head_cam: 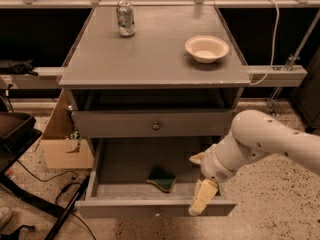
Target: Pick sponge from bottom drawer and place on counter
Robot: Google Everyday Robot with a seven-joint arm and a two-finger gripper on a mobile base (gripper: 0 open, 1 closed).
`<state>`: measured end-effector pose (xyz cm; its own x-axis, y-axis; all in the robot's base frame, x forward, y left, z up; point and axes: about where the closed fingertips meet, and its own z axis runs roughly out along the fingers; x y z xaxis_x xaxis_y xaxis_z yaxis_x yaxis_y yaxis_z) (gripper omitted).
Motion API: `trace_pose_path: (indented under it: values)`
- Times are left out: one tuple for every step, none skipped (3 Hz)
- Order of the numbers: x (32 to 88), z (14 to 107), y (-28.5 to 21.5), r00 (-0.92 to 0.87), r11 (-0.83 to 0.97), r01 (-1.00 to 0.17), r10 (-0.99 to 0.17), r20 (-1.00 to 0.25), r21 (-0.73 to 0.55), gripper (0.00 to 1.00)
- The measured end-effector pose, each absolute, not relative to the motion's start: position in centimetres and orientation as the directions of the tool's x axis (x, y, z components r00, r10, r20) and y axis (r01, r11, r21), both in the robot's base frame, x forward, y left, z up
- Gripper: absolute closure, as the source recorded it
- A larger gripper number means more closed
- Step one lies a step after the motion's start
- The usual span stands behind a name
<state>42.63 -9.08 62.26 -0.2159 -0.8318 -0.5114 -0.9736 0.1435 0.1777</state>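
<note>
The sponge point(161, 178), dark green on top with a yellow edge, lies on the floor of the open bottom drawer point(155, 208), near its front middle. My gripper point(199, 180) hangs over the drawer's right front corner, to the right of the sponge and apart from it. Its two cream fingers stand apart and hold nothing; one fingertip point(202, 198) reaches down to the drawer's front wall. The grey counter point(150, 54) is the cabinet top above.
A soda can point(125, 18) stands at the counter's back left and a white bowl point(206, 48) at its right. The upper drawer point(155, 125) is shut. A cardboard box point(62, 146) and a black frame point(17, 134) stand left of the cabinet.
</note>
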Motion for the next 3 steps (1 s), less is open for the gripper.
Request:
trace_pose_path:
  values:
    - [45.9, 58.5, -8.4, -0.172, 0.128, -0.984, -0.868, -0.465, 0.125, 0.00]
    - [49.5, 55.7, -8.8, -0.172, 0.165, -0.985, -0.900, -0.402, 0.051, 0.00]
    - [51.3, 54.5, -10.9, -0.232, 0.254, -0.967, -0.911, -0.340, -0.021, 0.00]
